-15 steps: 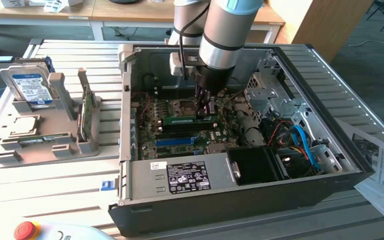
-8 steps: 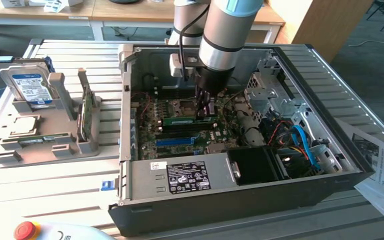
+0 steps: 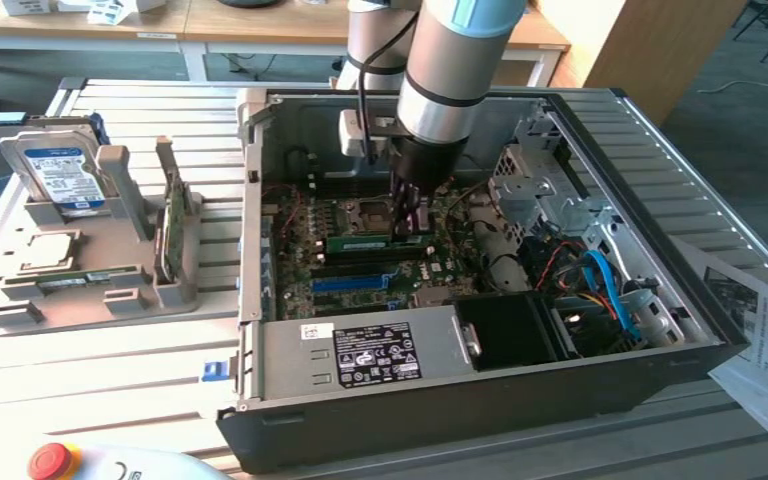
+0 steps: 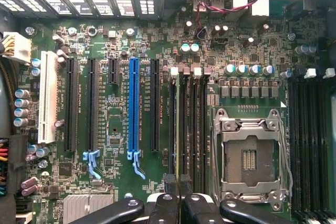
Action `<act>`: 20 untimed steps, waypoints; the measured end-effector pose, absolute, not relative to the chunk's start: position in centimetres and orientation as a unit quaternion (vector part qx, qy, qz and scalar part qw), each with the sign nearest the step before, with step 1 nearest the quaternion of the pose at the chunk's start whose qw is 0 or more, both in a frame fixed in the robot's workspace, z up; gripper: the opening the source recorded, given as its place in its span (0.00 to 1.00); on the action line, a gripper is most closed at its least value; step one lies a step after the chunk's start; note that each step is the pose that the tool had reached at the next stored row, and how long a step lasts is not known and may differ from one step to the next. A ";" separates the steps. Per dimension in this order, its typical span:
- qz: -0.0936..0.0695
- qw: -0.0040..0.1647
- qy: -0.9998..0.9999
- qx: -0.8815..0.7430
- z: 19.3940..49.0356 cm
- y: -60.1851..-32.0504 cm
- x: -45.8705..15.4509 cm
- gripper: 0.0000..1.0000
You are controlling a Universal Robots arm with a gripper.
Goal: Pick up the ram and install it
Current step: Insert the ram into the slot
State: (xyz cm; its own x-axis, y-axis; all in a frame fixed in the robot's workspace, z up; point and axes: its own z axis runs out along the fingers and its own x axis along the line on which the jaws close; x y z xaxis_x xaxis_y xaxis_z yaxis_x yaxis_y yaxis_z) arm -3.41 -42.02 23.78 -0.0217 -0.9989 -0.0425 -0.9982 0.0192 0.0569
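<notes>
Gripper (image 3: 411, 228) down inside the open computer case (image 3: 704, 330), fingers (image 4: 170, 186) clenched on the ram (image 4: 177, 129). We see the stick standing on edge in a motherboard slot, directly under the fingertips. Empty dark memory slots (image 4: 197, 129) sit just beside the gripper; the CPU socket (image 4: 249, 158) is close on the far side of them, and the blue expansion slot (image 4: 134, 111) lies on the opposite side. Power supply (image 3: 357, 355) and blue cable (image 3: 604, 275) are near. Grey tray (image 3: 157, 300) with hard drive (image 3: 57, 170) is well apart, outside the case.
</notes>
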 end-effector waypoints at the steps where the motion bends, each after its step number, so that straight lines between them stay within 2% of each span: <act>1: -0.035 0.005 -0.714 0.699 23.7 -42.0 -3.4 0.12; 20: -0.035 0.005 -0.714 0.699 23.3 -42.2 -3.5 0.12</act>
